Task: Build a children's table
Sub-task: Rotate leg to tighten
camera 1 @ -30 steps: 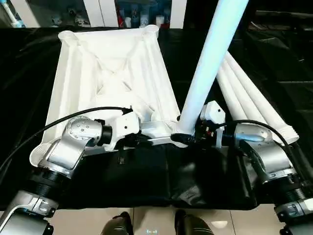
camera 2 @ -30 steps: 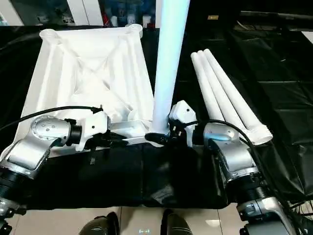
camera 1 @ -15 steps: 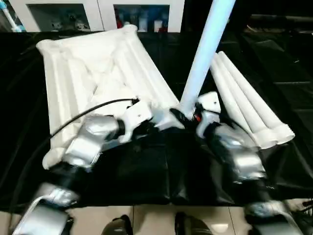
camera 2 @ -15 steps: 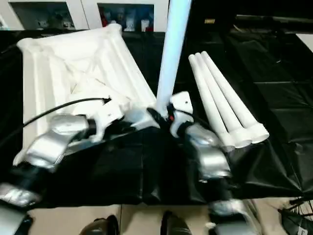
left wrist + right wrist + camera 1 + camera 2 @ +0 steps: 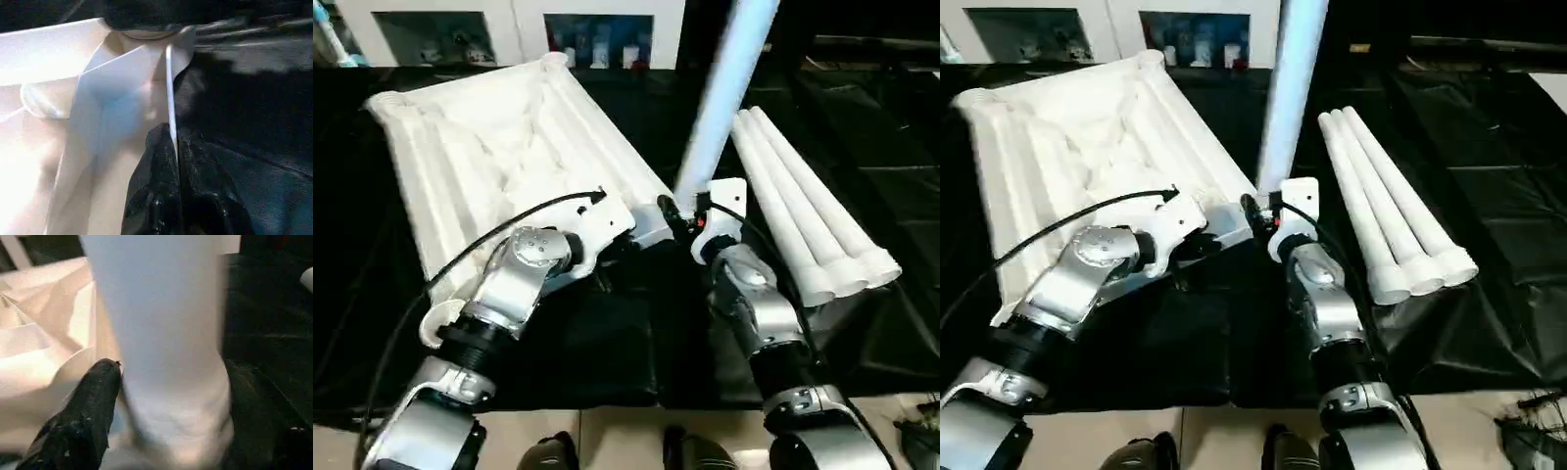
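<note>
Pinching the tabletop's thin rib (image 5: 169, 93), left gripper (image 5: 177, 147) stays clenched; right gripper (image 5: 166, 387) straddles the upright leg (image 5: 161, 333).

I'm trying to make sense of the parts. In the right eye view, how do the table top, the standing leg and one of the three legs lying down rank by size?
1. Table top: clearly the largest.
2 and 3. Standing leg and a lying leg: can't be ranked. The standing one runs out of the picture's top and rises toward the camera, so it only looks thicker.
</note>
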Robot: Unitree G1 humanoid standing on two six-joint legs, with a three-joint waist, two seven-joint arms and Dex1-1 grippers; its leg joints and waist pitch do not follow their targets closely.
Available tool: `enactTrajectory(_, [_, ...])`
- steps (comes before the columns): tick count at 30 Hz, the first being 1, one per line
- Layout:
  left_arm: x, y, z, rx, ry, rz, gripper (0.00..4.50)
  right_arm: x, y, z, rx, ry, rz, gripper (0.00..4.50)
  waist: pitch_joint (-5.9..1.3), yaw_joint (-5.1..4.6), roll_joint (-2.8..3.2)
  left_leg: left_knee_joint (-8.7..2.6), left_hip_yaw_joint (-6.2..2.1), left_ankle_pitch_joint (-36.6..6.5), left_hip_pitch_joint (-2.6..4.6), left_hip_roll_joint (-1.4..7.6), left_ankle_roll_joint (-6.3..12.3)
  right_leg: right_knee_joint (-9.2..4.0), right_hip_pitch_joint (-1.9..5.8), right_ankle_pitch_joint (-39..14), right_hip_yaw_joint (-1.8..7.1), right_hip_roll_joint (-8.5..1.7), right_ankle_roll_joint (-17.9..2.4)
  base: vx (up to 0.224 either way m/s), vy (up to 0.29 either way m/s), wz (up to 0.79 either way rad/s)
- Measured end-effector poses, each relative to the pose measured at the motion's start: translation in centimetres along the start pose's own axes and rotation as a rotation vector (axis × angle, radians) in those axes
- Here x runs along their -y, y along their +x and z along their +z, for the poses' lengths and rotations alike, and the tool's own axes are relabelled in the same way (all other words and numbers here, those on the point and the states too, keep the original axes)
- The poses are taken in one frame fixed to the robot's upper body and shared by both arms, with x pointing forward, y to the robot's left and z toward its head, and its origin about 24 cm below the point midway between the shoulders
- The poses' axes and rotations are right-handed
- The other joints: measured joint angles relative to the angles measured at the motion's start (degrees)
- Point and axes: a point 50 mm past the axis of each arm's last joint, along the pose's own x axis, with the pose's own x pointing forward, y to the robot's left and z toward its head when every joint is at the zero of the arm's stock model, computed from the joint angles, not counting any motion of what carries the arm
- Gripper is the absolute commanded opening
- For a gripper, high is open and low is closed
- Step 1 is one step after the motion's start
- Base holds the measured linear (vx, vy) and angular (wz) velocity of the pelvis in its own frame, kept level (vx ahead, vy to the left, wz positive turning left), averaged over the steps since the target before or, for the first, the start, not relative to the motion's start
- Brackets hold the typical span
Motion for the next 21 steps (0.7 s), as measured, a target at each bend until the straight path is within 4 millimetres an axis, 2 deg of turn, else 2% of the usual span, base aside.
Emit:
enactTrajectory(3, [-0.5, -0.4, -0.1, -0.001, 0.002, 0.025, 0.00, 0.1, -0.5, 0.3, -0.008, -0.019, 0.082, 3.80, 0.08, -0.53, -0.02, -0.05, -0.04, 0.00, -0.12, 0.00, 0.00, 0.00, -0.13, 0.06, -0.02, 0.03, -0.08, 0.000, 0.000, 0.00])
enactTrajectory(6, [-0.8, -1.0, -0.2, 0.007, 0.020, 0.019, 0.00, 0.9, -1.3, 1.0, -0.035, -0.083, 0.192, 4.14, 0.12, -0.50, 0.00, -0.11, -0.03, 0.00, -0.45, 0.01, 0.00, 0.01, -0.37, 0.52, -0.03, 0.06, -0.46, 0.000, 0.000, 0.00])
enactTrajectory(8, [-0.8, -1.4, -0.2, 0.014, 0.029, 0.005, 0.00, 1.4, -1.8, 1.4, -0.050, -0.114, 0.252, 4.19, 0.12, -0.47, 0.01, -0.19, -0.02, -0.01, -0.54, 0.03, 0.00, 0.04, -0.48, 0.92, -0.05, 0.07, -0.50, 0.000, 0.000, 0.00])
enactTrajectory(11, [-1.1, -2.3, -0.7, 0.027, 0.055, -0.024, 0.00, 2.1, -2.8, 2.1, -0.079, -0.188, 0.372, 4.19, 0.12, -0.30, 0.04, -0.53, -0.02, 0.02, -0.66, 0.16, 0.02, 0.16, -0.81, 1.03, -0.16, 0.22, -0.66, 0.000, 0.000, 0.00])
enactTrajectory(17, [-0.6, -4.3, -1.6, 0.045, 0.116, -0.171, 0.00, 4.0, -4.9, 3.7, -0.127, -0.309, 0.527, 4.19, 0.18, 0.41, 0.05, -0.75, 0.00, 0.16, -0.67, 0.29, 0.26, 0.22, -0.94, 0.75, -0.23, 0.34, -0.62, 0.000, 0.000, 0.00])
enactTrajectory(21, [-0.1, -5.1, -1.9, 0.056, 0.133, -0.278, 0.00, 3.5, -5.5, 4.0, -0.160, -0.351, 0.647, 4.19, 0.20, 1.07, 0.03, -0.73, 0.08, 0.13, -0.68, 0.27, 0.22, 0.21, -0.94, 0.73, -0.19, 0.30, -0.64, 0.000, 0.000, 0.00])
